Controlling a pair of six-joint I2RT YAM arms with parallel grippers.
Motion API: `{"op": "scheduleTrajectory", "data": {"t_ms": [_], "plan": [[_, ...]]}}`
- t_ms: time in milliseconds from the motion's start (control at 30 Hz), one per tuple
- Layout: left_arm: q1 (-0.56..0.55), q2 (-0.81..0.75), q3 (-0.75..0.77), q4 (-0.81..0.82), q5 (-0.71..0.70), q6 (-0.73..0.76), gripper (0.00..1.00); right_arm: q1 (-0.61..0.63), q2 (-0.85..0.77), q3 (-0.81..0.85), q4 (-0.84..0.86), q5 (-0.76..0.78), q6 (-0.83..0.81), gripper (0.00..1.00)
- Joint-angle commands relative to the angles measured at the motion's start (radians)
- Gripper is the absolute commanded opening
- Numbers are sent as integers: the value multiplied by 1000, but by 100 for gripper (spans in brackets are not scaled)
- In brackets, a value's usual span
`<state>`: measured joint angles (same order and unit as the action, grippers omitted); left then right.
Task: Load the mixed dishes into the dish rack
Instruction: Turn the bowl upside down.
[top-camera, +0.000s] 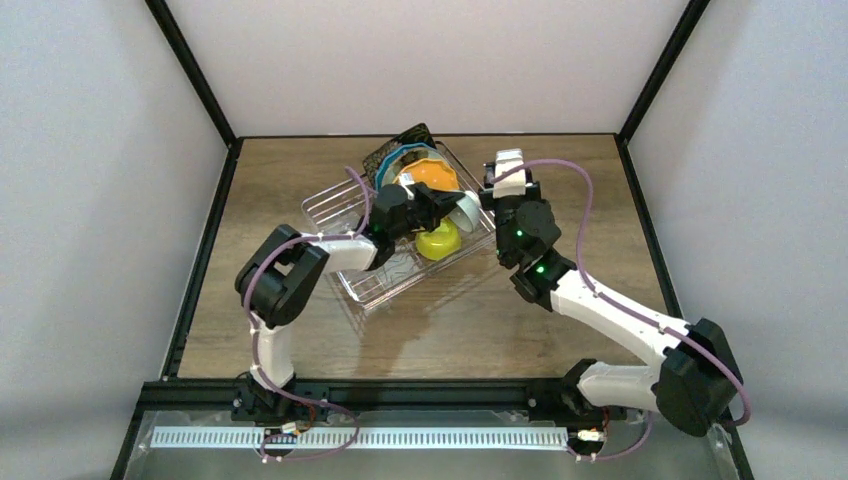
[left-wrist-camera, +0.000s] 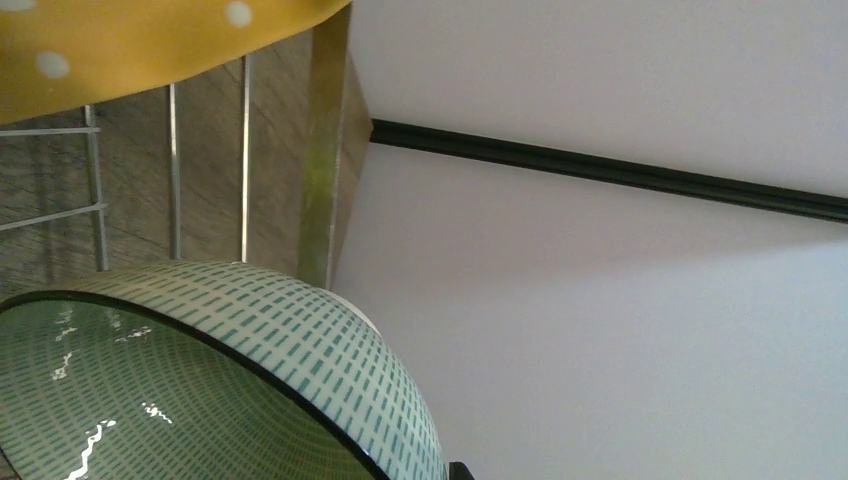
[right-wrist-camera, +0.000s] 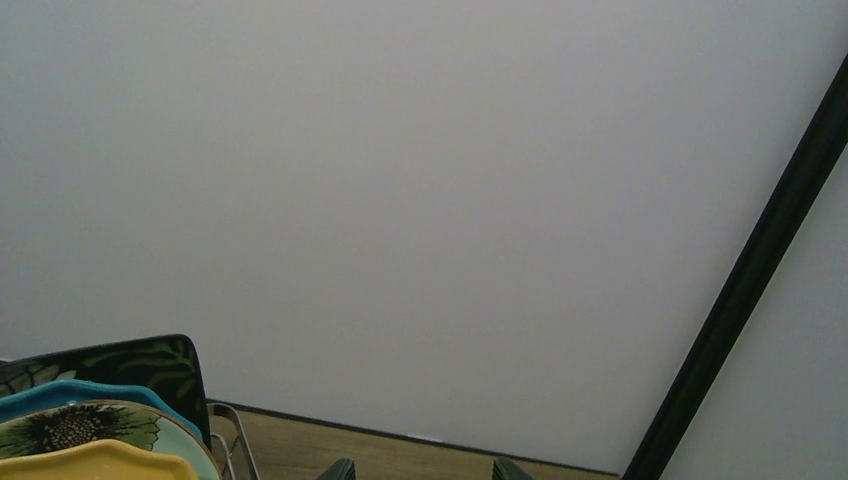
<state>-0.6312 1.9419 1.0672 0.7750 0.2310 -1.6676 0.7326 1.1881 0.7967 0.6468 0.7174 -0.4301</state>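
Note:
The wire dish rack (top-camera: 350, 205) lies at an angle mid-table. Upright at its back stand the black floral plate (top-camera: 402, 143), a teal plate, the mint flower plate and the orange dotted plate (top-camera: 437, 173). A yellow-green bowl (top-camera: 438, 241) sits in the rack's near right part. My left gripper (top-camera: 449, 206) is shut on the rim of a green dash-patterned bowl, pale outside (left-wrist-camera: 200, 390), tilted over the rack's right side. My right gripper (right-wrist-camera: 425, 470) is open and empty beside the rack's far right corner. I see no clear glass.
The right wrist view shows the plate edges (right-wrist-camera: 100, 420) and a rack wire (right-wrist-camera: 235, 440) at the lower left, with the back wall beyond. The orange plate (left-wrist-camera: 150, 45) and rack prongs (left-wrist-camera: 175, 170) fill the top left of the left wrist view.

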Motion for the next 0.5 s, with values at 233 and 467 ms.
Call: {"op": "scheduleTrajectory", "data": {"t_ms": [233,467], "plan": [[-18,41,34,68,-33,56,3,-113,134,152,-196,-56,226,80],[-20,37,25,55,-29,73,3,-148,222,216,-315,-83,314,80]]}}
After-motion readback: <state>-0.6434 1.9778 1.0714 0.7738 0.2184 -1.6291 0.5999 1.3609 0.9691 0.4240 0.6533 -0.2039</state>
